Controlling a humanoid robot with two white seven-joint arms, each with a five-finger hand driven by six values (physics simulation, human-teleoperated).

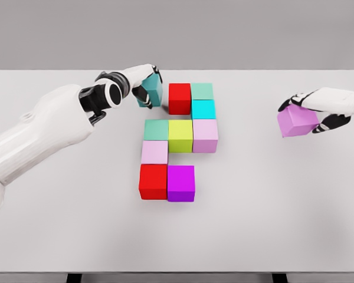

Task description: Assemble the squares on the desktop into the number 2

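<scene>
Left hand (pixel 143 79) wrapped on teal cube (pixel 150 91), just left of red cube (pixel 179 98) on counter (pixel 283 206) — slide it flush, edges square. Right hand (pixel 318 109) grips pink cube (pixel 297 121), well right of the figure — bottom-right slot looks open.

Nine coloured cubes (pixel 180 135) clustered mid-table, teal cube (pixel 150 91) top left, pink cube (pixel 297 121) far right

place: simulated test bench | evidence: bare white tabletop (pixel 271 224), plain grey backdrop (pixel 177 29), flat rendered shading
</scene>
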